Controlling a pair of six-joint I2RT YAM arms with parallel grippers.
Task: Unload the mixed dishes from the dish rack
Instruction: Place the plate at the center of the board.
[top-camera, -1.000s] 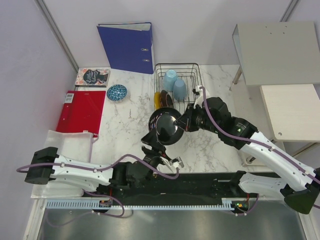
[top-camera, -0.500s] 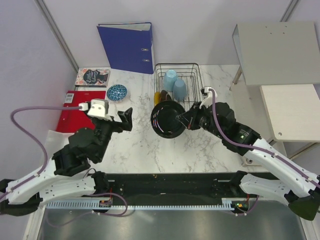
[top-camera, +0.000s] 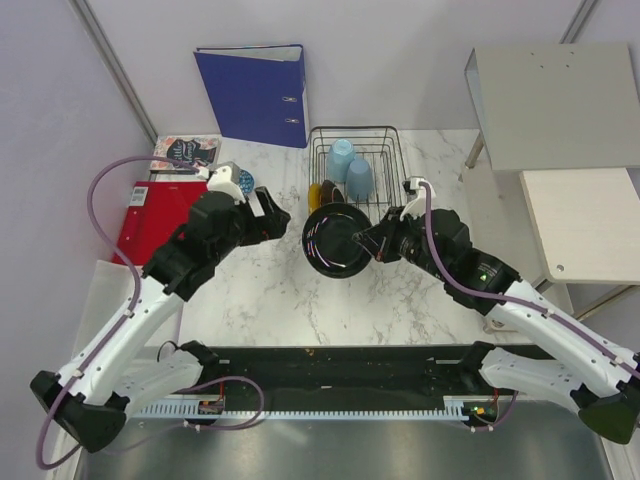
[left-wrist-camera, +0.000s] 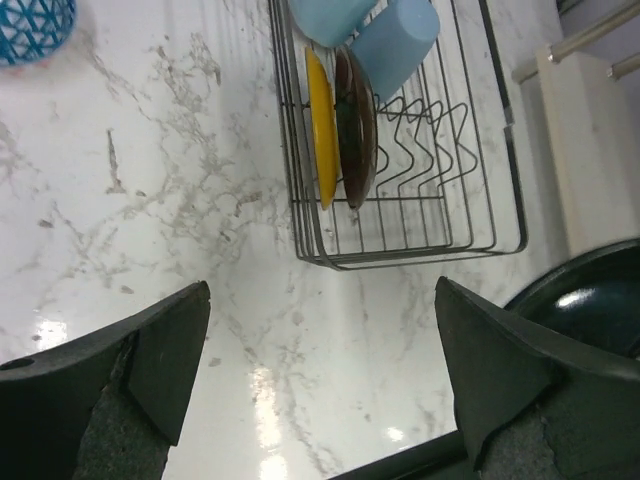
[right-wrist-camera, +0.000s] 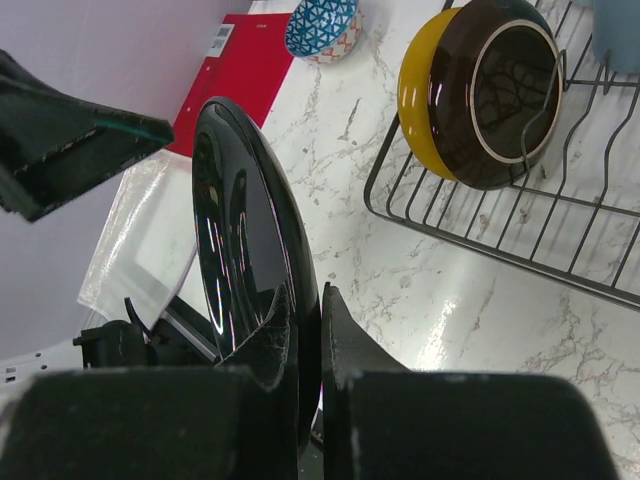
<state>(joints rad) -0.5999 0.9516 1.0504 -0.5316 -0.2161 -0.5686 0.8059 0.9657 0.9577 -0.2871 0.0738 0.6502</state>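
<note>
1. Holding check first: the dark plate (top-camera: 335, 240) is out of the dish rack (top-camera: 355, 129). It is held roughly flat just in front of the rack's near wall, above the table (top-camera: 270, 290).
2. The right gripper (right-wrist-camera: 308, 335) is pinched tight on the plate's rim, one finger on each face. In the top view the grip sits at the plate's right edge.
3. In the rack: two pale blue cups (top-camera: 341, 158) at the far end, plus a yellow plate (left-wrist-camera: 320, 130) and a brown plate (left-wrist-camera: 355, 125) upright side by side in the prongs.
4. The blue patterned bowl (right-wrist-camera: 318, 25) is on the table left of the rack, near the red folder (top-camera: 160, 215).
5. The left gripper (top-camera: 275, 213) is spread fully wide and holds nothing. It is just left of the plate, not touching.
6. My read: a handover to the left arm, or a set-down on bare marble. Can't tell which.
7. If handover: line the left jaws up on the free rim opposite the right's grip and close firmly before the right lets go. The plate is glossy and the pinch is thin, so it likely slips if twisted.
8. If set-down: lay it flat, clear of the rack wall and the bowl.
9. Pose, right arm: it reaches in from the near right, wrist rolled so the plate lies roughly flat.
10. Pose, left arm: it stretches diagonally from the near left, wrist pointing right at the plate.
</note>
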